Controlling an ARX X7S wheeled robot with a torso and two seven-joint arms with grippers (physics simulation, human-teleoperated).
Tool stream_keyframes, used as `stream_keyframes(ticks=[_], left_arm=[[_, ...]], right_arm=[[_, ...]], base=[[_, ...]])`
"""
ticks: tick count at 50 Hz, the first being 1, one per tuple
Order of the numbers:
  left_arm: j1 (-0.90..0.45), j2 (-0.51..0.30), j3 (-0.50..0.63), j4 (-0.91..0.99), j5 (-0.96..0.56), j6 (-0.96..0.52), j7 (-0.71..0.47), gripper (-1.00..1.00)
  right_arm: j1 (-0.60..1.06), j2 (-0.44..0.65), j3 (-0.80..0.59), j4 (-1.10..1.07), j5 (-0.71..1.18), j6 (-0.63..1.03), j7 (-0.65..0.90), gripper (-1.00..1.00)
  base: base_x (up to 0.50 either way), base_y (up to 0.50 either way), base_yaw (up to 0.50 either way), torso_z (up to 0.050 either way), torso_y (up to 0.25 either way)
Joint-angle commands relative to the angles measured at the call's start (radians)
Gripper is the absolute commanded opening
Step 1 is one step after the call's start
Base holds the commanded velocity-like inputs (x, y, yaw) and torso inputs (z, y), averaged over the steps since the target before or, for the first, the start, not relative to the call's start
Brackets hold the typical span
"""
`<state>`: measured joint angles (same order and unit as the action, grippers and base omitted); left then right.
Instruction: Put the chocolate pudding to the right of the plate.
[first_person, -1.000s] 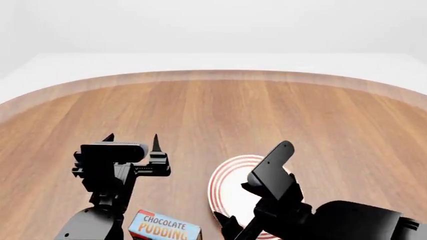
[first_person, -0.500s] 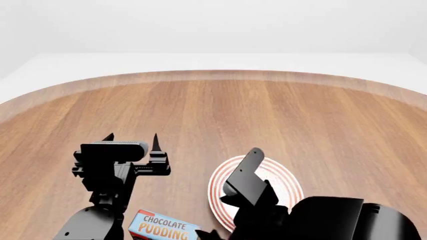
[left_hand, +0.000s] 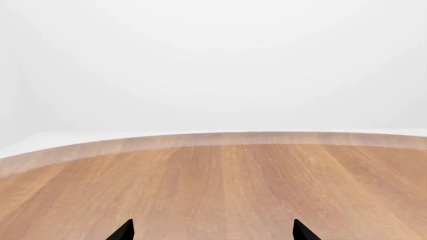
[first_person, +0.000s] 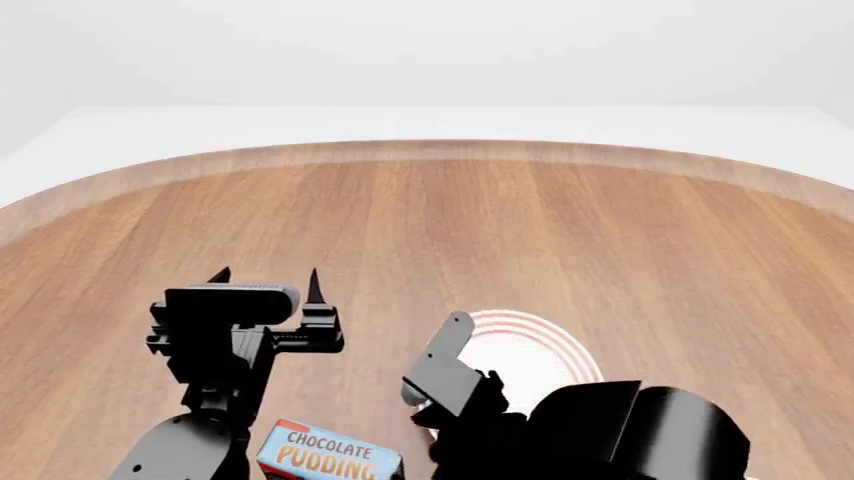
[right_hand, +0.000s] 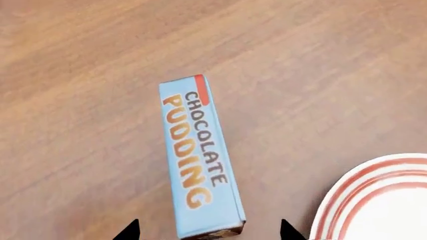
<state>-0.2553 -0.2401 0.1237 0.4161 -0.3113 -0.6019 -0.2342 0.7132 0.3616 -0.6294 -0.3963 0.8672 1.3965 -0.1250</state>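
Swung toward 9 o'clock: right hand (right_hand: 207, 231), tips spread, over chocolate pudding (right_hand: 199, 157) beside plate (right_hand: 373, 200); grasp likely next.

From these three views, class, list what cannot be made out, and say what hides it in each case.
- Plate: near half hidden by the right arm in the head view; cut by the edge in the right wrist view.
- Chocolate pudding: lower part cut by the head view's bottom edge.
- Right gripper: only tips show in its wrist view.
- Left gripper: likewise.
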Motion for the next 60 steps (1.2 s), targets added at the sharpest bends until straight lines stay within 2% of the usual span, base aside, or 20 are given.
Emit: stream_keyframes(ticks=[1, 13, 22, 54, 55, 60], left_arm=[[0.000, -0.002, 0.011, 0.004, -0.001, -0.001, -0.006, 1.00], [-0.005, -0.006, 0.013, 0.000, -0.006, -0.001, -0.010, 1.00], [0.000, -0.009, 0.021, 0.006, -0.008, -0.001, -0.014, 1.00], [0.020, -0.018, 0.030, 0.024, -0.022, 0.012, -0.024, 1.00], [0.020, -0.018, 0.027, 0.025, -0.025, 0.011, -0.025, 1.00], [0.015, -0.018, 0.024, 0.019, -0.026, 0.014, -0.029, 1.00]], right_arm=[[0.023, -0.022, -0.105, 0.103, -0.056, -0.071, -0.046, 1.00], [0.036, -0.030, -0.134, 0.143, -0.069, -0.108, -0.069, 1.00], [0.035, -0.059, -0.213, 0.260, -0.124, -0.183, -0.121, 1.00], [0.005, -0.125, -0.342, 0.539, -0.215, -0.295, -0.188, 1.00], [0.005, -0.122, -0.346, 0.535, -0.213, -0.299, -0.197, -1.00], [0.012, -0.110, -0.334, 0.501, -0.205, -0.289, -0.185, -1.00]], base=[[0.00, 0.00, 0.00, 0.000, 0.000], [0.00, 0.00, 0.00, 0.000, 0.000], [0.00, 0.00, 0.00, 0.000, 0.000], [0.00, 0.00, 0.00, 0.000, 0.000], [0.00, 0.00, 0.00, 0.000, 0.000], [0.00, 0.00, 0.00, 0.000, 0.000]])
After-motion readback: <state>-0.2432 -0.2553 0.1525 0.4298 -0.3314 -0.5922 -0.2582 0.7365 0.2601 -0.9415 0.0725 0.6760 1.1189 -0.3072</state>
